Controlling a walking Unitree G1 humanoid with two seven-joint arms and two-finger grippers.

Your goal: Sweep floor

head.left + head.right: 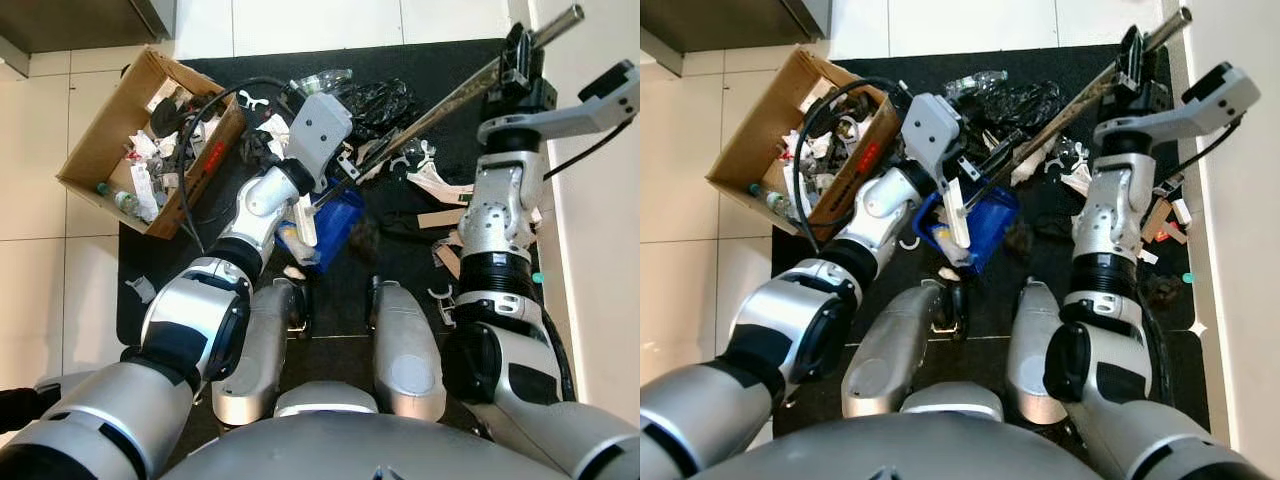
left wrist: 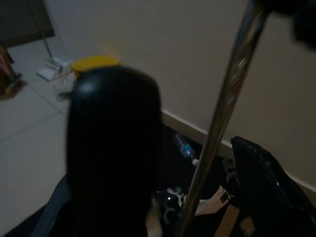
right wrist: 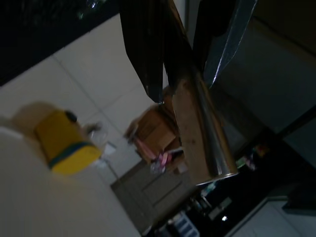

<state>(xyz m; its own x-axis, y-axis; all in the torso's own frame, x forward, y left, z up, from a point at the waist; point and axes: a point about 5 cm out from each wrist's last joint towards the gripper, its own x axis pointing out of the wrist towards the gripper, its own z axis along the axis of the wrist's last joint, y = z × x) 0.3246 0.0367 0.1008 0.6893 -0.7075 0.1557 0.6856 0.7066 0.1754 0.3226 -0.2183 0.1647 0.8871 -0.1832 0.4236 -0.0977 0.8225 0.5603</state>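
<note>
Left eye view: only the right pincer is clamping the broom handle (image 1: 440,105), right pincer (image 1: 517,62) high at one o'clock, left pincer (image 1: 322,195) low, steering litter (image 1: 375,105) across the black mat (image 1: 455,60).

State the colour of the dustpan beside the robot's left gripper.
Blue. The dustpan shows best in the right eye view, on the black mat.

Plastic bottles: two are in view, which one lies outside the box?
The clear bottle on the black mat, above the left tool. The other bottle, green-capped, lies inside the cardboard box.
</note>
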